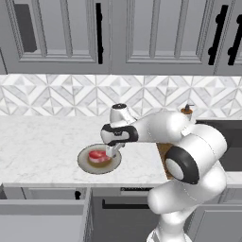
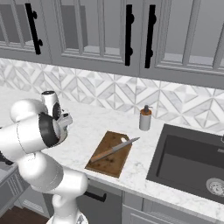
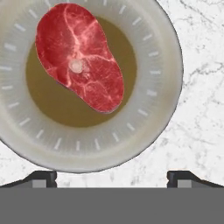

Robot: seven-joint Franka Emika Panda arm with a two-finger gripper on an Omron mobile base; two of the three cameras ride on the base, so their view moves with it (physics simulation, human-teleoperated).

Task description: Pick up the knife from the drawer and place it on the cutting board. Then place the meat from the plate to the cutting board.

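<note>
Fingers [image 3: 43, 178] spread, meat [image 3: 78, 54] beyond, untouched

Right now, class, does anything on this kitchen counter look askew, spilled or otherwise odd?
Only slightly: the brown-handled knife lies diagonally on the brown wooden cutting board, its blade tip poking past the edge. The red raw meat sits off-centre on the round beige-rimmed plate. Nothing spilled.

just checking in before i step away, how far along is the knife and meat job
Done: the knife already lies on the cutting board. In hand: the tool is open and hovers over the plate, where the meat sits ungrasped. Left: grip the meat, lift it and set it on the board beside the knife. The drawer stands pulled out.
</note>
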